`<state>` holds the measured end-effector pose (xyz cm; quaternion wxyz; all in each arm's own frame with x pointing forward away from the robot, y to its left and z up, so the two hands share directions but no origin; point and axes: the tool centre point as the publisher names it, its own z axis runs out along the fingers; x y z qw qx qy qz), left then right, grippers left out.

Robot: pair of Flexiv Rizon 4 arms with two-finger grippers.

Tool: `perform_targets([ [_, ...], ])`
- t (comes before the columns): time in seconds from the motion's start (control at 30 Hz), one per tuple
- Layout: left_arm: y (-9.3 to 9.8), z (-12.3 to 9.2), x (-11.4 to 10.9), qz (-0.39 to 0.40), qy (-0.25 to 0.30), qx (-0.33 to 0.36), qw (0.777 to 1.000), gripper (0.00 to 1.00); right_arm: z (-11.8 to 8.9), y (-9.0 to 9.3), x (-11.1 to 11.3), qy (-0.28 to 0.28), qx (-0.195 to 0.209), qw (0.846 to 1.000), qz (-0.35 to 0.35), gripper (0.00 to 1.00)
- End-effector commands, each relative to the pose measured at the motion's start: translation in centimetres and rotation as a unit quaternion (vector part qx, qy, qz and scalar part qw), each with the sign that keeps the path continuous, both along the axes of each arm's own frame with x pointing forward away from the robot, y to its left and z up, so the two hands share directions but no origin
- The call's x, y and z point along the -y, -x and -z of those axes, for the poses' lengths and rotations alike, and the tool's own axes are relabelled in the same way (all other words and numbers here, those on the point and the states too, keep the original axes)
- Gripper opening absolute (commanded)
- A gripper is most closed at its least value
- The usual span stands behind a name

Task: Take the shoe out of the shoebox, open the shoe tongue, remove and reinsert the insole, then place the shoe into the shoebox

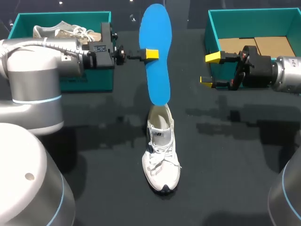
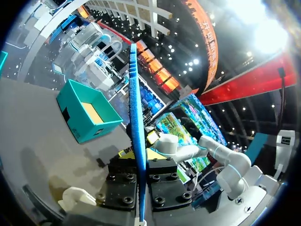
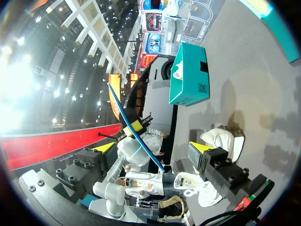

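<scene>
Now your left gripper [image 1: 153, 53] pinches insole [image 1: 157, 80], upper centre.
Right gripper [image 1: 209, 68] spread; that narrow pinch may let it twist past shoe [image 1: 161, 160].

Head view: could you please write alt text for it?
The left arm's jaws hold a flat blue foam insole over a white lace-up sneaker on the dark table; the right arm's jaws stand open beside a teal cardboard shoebox.

This seems to be a robot test stand: a dark tabletop [image 1: 94, 141] carries one teal shoebox [image 1: 89, 82] at 11 o'clock and a second shoebox [image 1: 254, 18] at 1 o'clock, with the left arm [image 1: 42, 56] and the right arm [image 1: 288, 73] above it.
</scene>
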<state>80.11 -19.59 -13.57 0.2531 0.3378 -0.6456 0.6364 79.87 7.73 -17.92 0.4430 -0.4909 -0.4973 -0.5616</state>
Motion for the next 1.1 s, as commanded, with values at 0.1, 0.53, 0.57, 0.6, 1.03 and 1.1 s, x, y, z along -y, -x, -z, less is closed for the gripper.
perform_targets([
  [0.1,-0.1,0.4,-0.2,0.007,0.0,-0.024,1.0,0.0,0.0,0.1,0.0,0.001,0.0,1.0,0.0,1.0],
  [0.53,0.9,2.8,0.3,0.008,0.0,-0.243,0.97,0.0,0.0,0.1,0.0,0.001,0.0,1.0,0.0,1.0],
  [0.57,1.0,2.9,0.4,0.008,-0.002,-0.257,0.966,0.0,0.0,0.1,0.0,0.001,0.0,1.0,0.0,1.0],
  [0.6,1.2,2.8,0.4,0.009,-0.006,-0.268,0.963,0.0,0.0,0.1,0.0,0.001,0.0,1.0,0.0,1.0],
  [1.03,2.0,3.8,0.7,0.002,-0.013,-0.318,0.948,0.0,0.0,0.1,0.0,0.001,0.0,1.0,0.0,1.0],
  [1.1,1.9,4.0,0.7,0.001,-0.012,-0.337,0.941,0.0,0.0,0.1,0.0,0.001,0.0,1.0,0.0,1.0],
])
